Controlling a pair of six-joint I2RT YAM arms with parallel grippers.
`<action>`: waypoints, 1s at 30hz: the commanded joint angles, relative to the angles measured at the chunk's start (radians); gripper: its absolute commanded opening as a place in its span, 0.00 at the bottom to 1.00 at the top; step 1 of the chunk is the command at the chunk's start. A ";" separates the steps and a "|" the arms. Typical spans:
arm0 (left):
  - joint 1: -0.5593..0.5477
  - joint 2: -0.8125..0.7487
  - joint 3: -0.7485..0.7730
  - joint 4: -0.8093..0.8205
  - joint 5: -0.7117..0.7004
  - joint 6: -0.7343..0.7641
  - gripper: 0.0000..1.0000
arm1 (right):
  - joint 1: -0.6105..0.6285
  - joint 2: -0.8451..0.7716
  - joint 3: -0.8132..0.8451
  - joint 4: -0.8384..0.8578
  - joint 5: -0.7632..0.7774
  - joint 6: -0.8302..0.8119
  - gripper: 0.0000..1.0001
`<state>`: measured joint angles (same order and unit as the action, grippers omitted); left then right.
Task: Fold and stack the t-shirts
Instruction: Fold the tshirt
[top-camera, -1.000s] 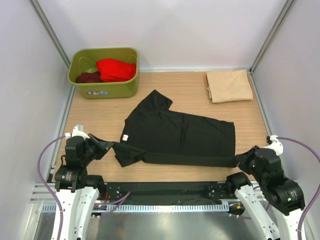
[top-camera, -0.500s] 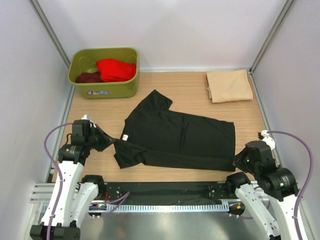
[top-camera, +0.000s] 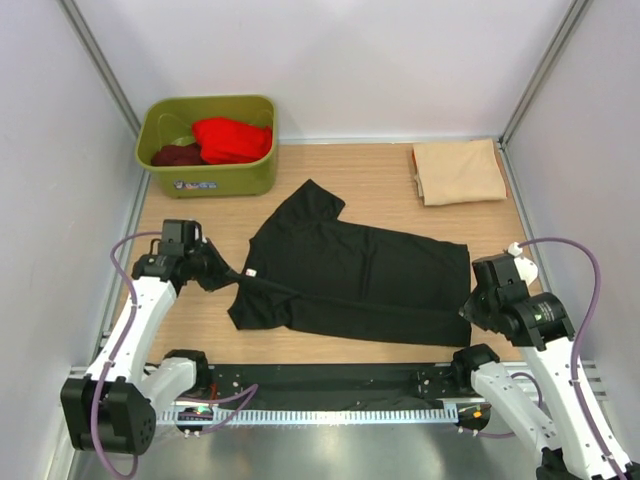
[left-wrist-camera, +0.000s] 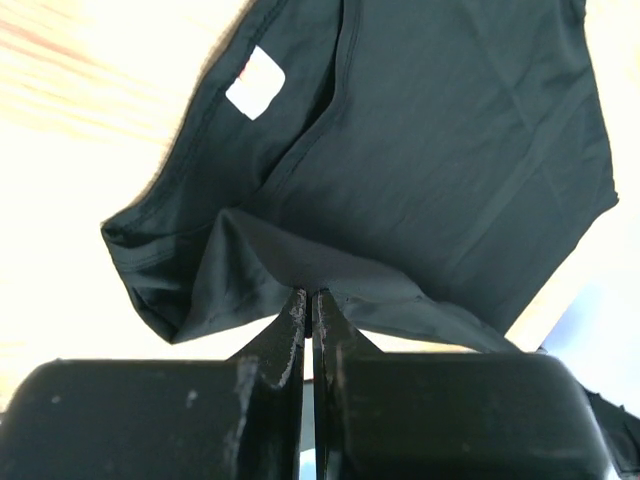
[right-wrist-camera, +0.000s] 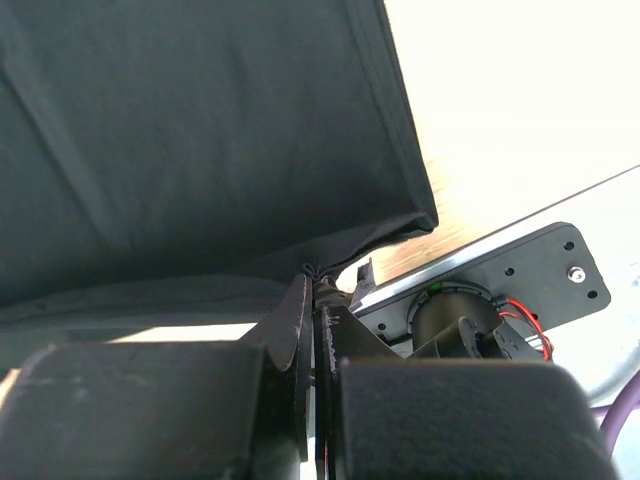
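A black t-shirt (top-camera: 350, 275) lies spread across the wooden table, its white neck label (top-camera: 249, 275) at the left. My left gripper (top-camera: 228, 276) is shut on the shirt's near left edge (left-wrist-camera: 300, 270), lifted off the table. At the other end my right gripper (top-camera: 466, 305) is shut on the near right corner (right-wrist-camera: 325, 270) of the same shirt. A folded beige t-shirt (top-camera: 458, 171) rests at the back right. Two more t-shirts, a red one (top-camera: 232, 139) and a maroon one (top-camera: 177, 154), sit crumpled in the tub.
The olive-green plastic tub (top-camera: 210, 178) stands at the back left corner. White walls with metal rails enclose the table (top-camera: 380, 190). A black base rail (top-camera: 330, 383) runs along the near edge between the arm mounts.
Both arms have come down with the black shirt's near edge pinched, lowering that edge.
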<state>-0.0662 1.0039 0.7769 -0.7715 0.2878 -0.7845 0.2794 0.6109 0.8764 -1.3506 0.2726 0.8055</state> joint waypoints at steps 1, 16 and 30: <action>-0.015 -0.008 0.044 -0.028 0.010 -0.004 0.00 | -0.003 0.018 0.058 -0.116 0.071 0.072 0.01; -0.128 0.359 0.280 -0.022 -0.084 0.040 0.00 | -0.002 0.355 0.058 -0.016 0.169 0.021 0.01; -0.244 0.778 0.508 -0.046 -0.087 0.100 0.00 | -0.091 0.684 -0.022 0.122 0.194 0.073 0.01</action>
<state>-0.2962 1.7496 1.2228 -0.8055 0.2092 -0.7086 0.2188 1.2526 0.8608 -1.2690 0.4225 0.8459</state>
